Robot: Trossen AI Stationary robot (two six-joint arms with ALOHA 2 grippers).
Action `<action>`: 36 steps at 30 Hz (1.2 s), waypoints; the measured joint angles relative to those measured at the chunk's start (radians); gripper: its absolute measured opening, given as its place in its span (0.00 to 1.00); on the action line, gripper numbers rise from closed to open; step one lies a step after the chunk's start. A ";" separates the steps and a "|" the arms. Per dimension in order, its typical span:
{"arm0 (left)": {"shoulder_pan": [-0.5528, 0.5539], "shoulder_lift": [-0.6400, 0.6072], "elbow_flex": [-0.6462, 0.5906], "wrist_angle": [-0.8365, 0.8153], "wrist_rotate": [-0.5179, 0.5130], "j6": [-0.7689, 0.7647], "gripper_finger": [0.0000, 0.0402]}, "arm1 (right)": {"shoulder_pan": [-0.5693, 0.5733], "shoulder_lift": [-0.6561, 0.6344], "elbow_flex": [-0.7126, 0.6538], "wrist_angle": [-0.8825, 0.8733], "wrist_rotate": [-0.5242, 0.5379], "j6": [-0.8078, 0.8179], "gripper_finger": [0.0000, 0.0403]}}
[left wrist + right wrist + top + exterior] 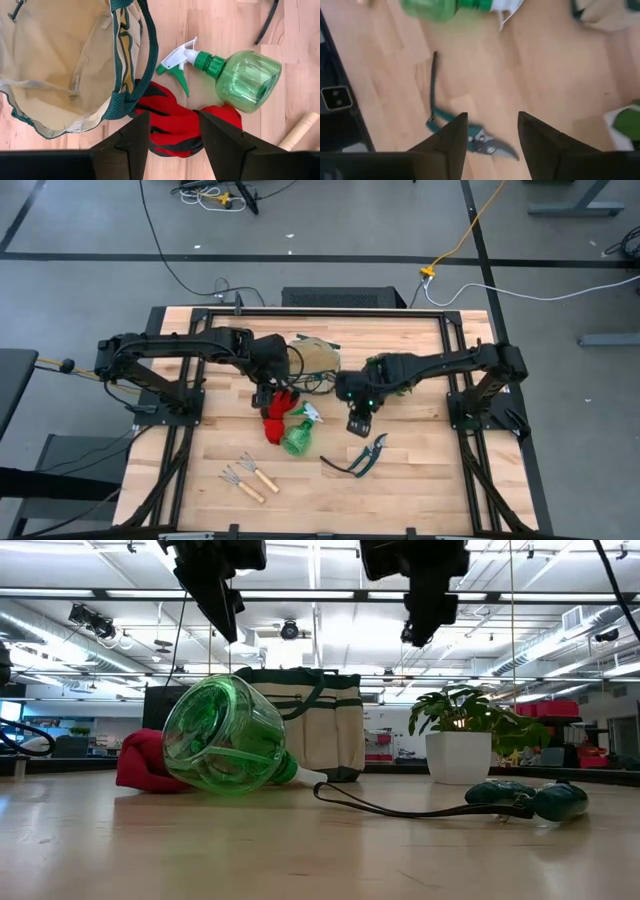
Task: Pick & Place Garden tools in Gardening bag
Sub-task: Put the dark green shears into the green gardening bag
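Note:
The red gloves [162, 102] lie crumpled on the table between the cream gardening bag [55, 65], which stands with its mouth open, and the green spray bottle [240, 77], which lies on its side. My left gripper [172, 117] hangs open high above the gloves, touching nothing. The green-handled pruning shears [477, 139] lie flat on the wood nearer the front edge. My right gripper [492, 117] hovers open above them, well clear of the table in the low view [430, 615]. Two wooden-handled rakes [250, 475] lie at the front left.
A potted plant [465, 730] stands right of the bag at the back, partly under my right arm in the high view. The dark looped cord of the shears [434, 75] stretches toward the bottle. Bare wood spreads along the front right of the table [430, 490].

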 joint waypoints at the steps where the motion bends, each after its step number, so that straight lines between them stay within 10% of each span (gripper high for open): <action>1: 0.000 0.000 0.000 0.000 0.000 0.000 0.44 | 0.013 0.000 0.000 -0.003 0.000 0.008 0.43; 17: 0.000 0.000 0.000 0.000 -0.001 0.000 0.44 | 0.224 0.001 -0.026 -0.023 0.200 0.040 0.43; 36: 0.000 0.000 -0.001 0.001 -0.001 0.000 0.44 | 0.325 0.002 -0.335 0.365 0.149 0.009 0.43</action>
